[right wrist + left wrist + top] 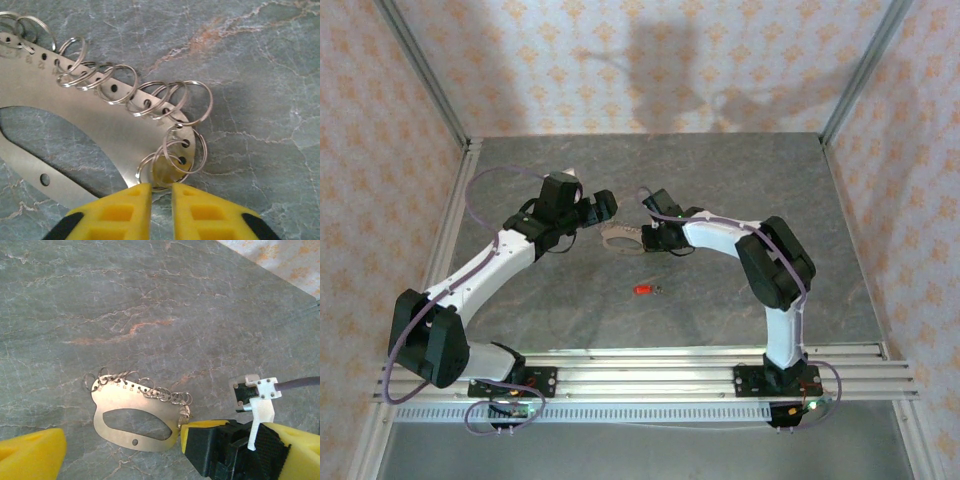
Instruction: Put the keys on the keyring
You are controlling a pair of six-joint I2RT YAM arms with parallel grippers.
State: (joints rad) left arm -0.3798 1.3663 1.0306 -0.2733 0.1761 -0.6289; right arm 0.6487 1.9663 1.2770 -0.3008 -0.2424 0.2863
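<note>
— Hung the red key [642,290] on the keyring [120,400] yet?
— No. Saw it loose on the table [740,180], a bit nearer than the keyring, not touching. Nothing done so far.
— And the arms?
— Bent in from both sides. Held the left gripper [606,207] wide open and empty beside the keyring. Set the right gripper [161,192] nearly closed at a small ring [165,165] on the right end. Really pinched? Could not tell.
</note>
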